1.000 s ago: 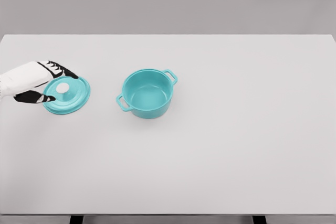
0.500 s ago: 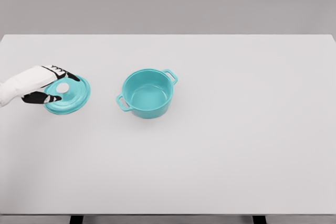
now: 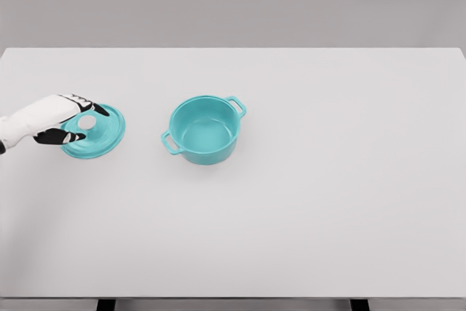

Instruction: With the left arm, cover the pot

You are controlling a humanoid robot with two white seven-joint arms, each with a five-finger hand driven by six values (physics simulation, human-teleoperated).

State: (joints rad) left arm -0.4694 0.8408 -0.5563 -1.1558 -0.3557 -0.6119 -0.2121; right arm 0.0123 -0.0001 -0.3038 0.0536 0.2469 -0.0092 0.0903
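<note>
- Pot (image 3: 204,129): you see it standing upright and uncovered on the white counter (image 3: 328,180), teal inside and out, with one loop handle toward the far right and one toward the near left.
- Lid (image 3: 95,132): you find it lying flat on the counter, well apart from the pot on the pot's left, matching teal, with a pale round knob (image 3: 87,121) at its centre.
- Left hand (image 3: 57,118): you see it reaching in from the edge left of the pot, white with black fingertips, lying over the lid's far-from-pot side.
- Fingers (image 3: 97,109): you can make out one dark tip past the knob on its far side and another dark tip on its near side, so they bracket the knob; whether they press on it or only flank it, you cannot tell from this view.
- Lid and counter: you see no gap under the lid's rim, so it appears to rest on the surface.
- Right arm: none of it shows to you here.
</note>
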